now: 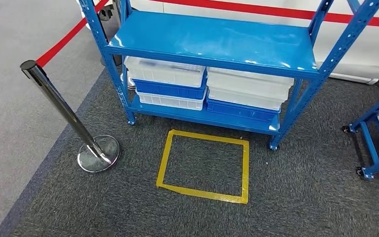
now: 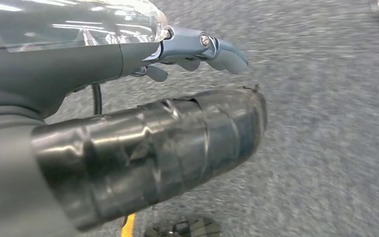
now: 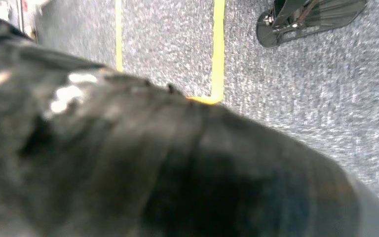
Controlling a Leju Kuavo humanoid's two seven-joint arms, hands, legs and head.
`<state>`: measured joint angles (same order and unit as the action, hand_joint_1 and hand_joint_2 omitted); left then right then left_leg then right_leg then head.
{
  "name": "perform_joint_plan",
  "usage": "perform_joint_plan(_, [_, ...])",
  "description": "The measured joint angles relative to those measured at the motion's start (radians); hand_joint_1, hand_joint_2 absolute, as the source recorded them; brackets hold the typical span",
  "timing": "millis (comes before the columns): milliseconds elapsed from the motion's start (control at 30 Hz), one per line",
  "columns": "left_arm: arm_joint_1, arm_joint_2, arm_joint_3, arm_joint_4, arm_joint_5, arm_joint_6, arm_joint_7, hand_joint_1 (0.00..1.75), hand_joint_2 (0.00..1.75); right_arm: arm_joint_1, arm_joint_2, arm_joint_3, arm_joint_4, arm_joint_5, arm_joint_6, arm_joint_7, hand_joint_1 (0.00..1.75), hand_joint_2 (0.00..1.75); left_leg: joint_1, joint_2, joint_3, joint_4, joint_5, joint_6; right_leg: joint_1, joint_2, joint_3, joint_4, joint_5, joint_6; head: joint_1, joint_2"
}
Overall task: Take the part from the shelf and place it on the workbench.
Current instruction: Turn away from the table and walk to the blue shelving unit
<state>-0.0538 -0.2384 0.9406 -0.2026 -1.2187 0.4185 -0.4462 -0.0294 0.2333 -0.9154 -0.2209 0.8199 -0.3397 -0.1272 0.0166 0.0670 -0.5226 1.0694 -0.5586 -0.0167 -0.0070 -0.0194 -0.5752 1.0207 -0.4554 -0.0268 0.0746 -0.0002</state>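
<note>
– Left hand [image 2: 177, 47] first: on my wrist feed its grey fingers [image 2: 227, 54] reach out loose over the grey carpet [image 2: 335, 148] with nothing in them, so I call it released.

– And what stands left of the shelf?

– From the head camera, a chrome stanchion [image 1: 61, 106] leans on its round base [image 1: 98, 154], well apart from the blue shelf [image 1: 212, 37] on its left side, and a red belt [image 1: 61, 42] runs from the post's top back past the shelf's left upright.

– Where is the part?

– I cannot pick it out. The shelf's top deck is bare blue metal. On the lower deck sit two stacks of bins side by side: on the left a white bin [image 1: 165, 71] over a blue one [image 1: 170, 90] over another white one [image 1: 170, 101], on the right two white bins [image 1: 249, 81] over a blue one [image 1: 242, 109]. Their contents are hidden from me.

– In front of the shelf?

– A yellow tape rectangle [image 1: 205, 193] lies on the carpet, just before the lower deck.

– Further right?

– A second blue rack [image 1: 375, 143] on castors, apart from the shelf's right leg.

– Right hand?

– My right wrist feed gives a dark blurred mass [image 3: 177, 163] up close, so I cannot tell whether that hand is clenched or released.
</note>
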Motion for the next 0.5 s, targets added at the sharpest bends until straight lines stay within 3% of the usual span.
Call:
perform_joint_plan(67, [0.002, 0.000, 0.001, 0.000, 0.000, 0.000, 0.001, 0.00, 0.00, -0.001, 0.000, 0.000, 0.000, 0.002, 0.000, 0.002, 0.00, 0.00, 0.001, -0.043, -0.067, 0.135, -0.063, -0.001, 0.002, 0.019, -0.002, 0.001, 0.000, -0.009, 0.000, 0.000])
perform_joint_plan(100, [0.004, 0.001, 0.001, 0.000, -0.001, 0.000, 0.001, 0.00, 0.00, -0.002, 0.000, 0.000, 0.000, 0.005, 0.000, 0.005, 0.00, 0.00, 0.001, -0.051, -0.099, 0.192, -0.078, 0.000, 0.003, 0.029, -0.002, 0.002, -0.001, -0.012, 0.000, 0.000])
perform_joint_plan(133, [0.006, 0.001, 0.002, 0.000, -0.002, -0.001, 0.001, 0.00, 0.00, -0.002, 0.000, 0.000, 0.000, 0.009, 0.001, 0.010, 0.00, 0.00, 0.001, -0.056, -0.117, 0.218, -0.073, 0.001, 0.005, 0.039, 0.000, 0.004, -0.002, -0.014, 0.000, 0.000])
perform_joint_plan(167, [0.007, 0.001, 0.002, 0.000, -0.004, -0.002, 0.001, 0.00, 0.00, -0.001, 0.000, 0.000, 0.000, 0.013, 0.001, 0.017, 0.00, 0.00, 0.001, -0.058, -0.117, 0.204, -0.046, 0.003, 0.005, 0.048, 0.003, 0.005, -0.004, -0.014, 0.000, 0.000])
perform_joint_plan(233, [0.007, 0.001, 0.002, 0.000, -0.008, -0.003, 0.001, 0.00, 0.00, 0.000, 0.000, 0.000, 0.000, 0.021, 0.001, 0.029, 0.00, 0.00, 0.001, -0.061, -0.075, 0.083, 0.035, 0.011, 0.006, 0.061, 0.009, 0.009, -0.010, -0.011, 0.000, 0.000])
perform_joint_plan(267, [0.006, 0.001, 0.002, 0.000, -0.009, -0.003, 0.001, 0.00, 0.00, -0.001, 0.001, 0.000, 0.000, 0.023, 0.001, 0.034, 0.00, 0.00, 0.000, -0.065, -0.051, 0.019, 0.062, 0.016, 0.009, 0.065, 0.011, 0.012, -0.013, -0.007, 0.000, 0.000])
perform_joint_plan(300, [0.004, 0.001, 0.002, 0.000, -0.010, -0.004, 0.001, 0.00, 0.00, -0.001, 0.001, 0.000, 0.001, 0.025, 0.001, 0.038, 0.00, 0.00, -0.002, -0.069, -0.034, -0.024, 0.077, 0.019, 0.010, 0.067, 0.010, 0.014, -0.015, -0.002, 0.000, 0.000])
perform_joint_plan(367, [0.001, 0.001, 0.002, 0.000, -0.012, -0.007, 0.000, 0.00, 0.00, -0.002, 0.002, 0.001, 0.001, 0.028, 0.002, 0.048, 0.00, 0.00, -0.006, -0.074, -0.026, -0.047, 0.078, 0.025, 0.010, 0.069, 0.008, 0.015, -0.016, 0.009, 0.000, 0.000])
perform_joint_plan(433, [0.000, 0.001, 0.003, 0.000, -0.013, -0.008, 0.000, 0.00, 0.87, -0.002, 0.002, 0.001, 0.001, 0.028, 0.002, 0.063, 0.00, 0.00, -0.002, -0.070, -0.023, -0.055, 0.084, 0.035, 0.009, 0.065, 0.006, 0.019, -0.021, 0.020, 0.000, 0.000])
perform_joint_plan(500, [0.000, 0.001, 0.003, 0.000, -0.016, -0.009, 0.000, 0.00, 1.75, -0.002, 0.002, 0.000, 0.002, 0.026, 0.002, 0.076, 0.00, 0.00, 0.002, -0.066, -0.021, -0.065, 0.091, 0.046, 0.008, 0.048, -0.017, 0.074, -0.058, 0.032, 0.001, 0.000])
